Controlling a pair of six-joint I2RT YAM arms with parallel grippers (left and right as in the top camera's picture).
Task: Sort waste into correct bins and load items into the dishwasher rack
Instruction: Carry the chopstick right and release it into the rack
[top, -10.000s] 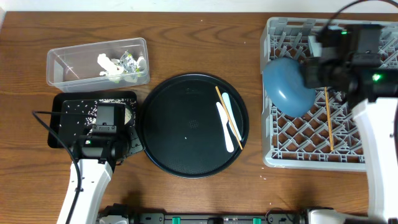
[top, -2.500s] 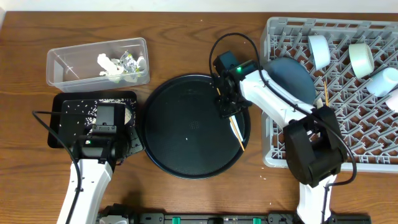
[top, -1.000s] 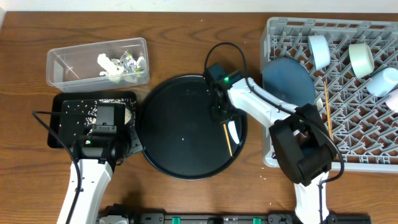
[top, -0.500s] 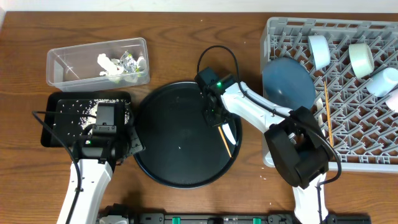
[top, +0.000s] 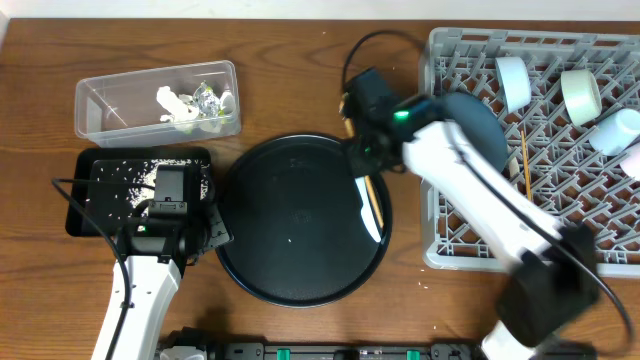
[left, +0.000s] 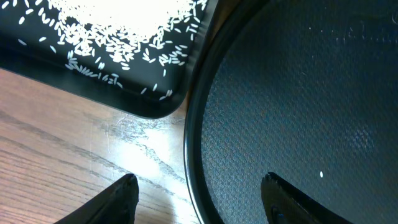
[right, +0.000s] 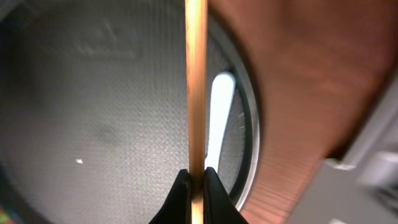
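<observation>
Finely pebbled matt black plastic across the round tray (left: 298, 93), smoother and slightly shiny at its rim. Left of it, glossy black plastic of the shallow tray (left: 149, 102), strewn with dull white rice grains (left: 118, 46). Up-left of it, clear glossy plastic tub (top: 100, 105). Beneath it, brown wood-grain table (left: 62, 143) with faint sheen. On it, smooth pale plastic knife (right: 217, 118); over it, bare light wooden chopstick (right: 196, 93). Right of it, matt grey plastic rack (top: 480, 235)

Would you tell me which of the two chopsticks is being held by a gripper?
The chopstick over the round black tray, pinched in the shut right gripper; the other chopstick lies loose in the dishwasher rack.
</observation>
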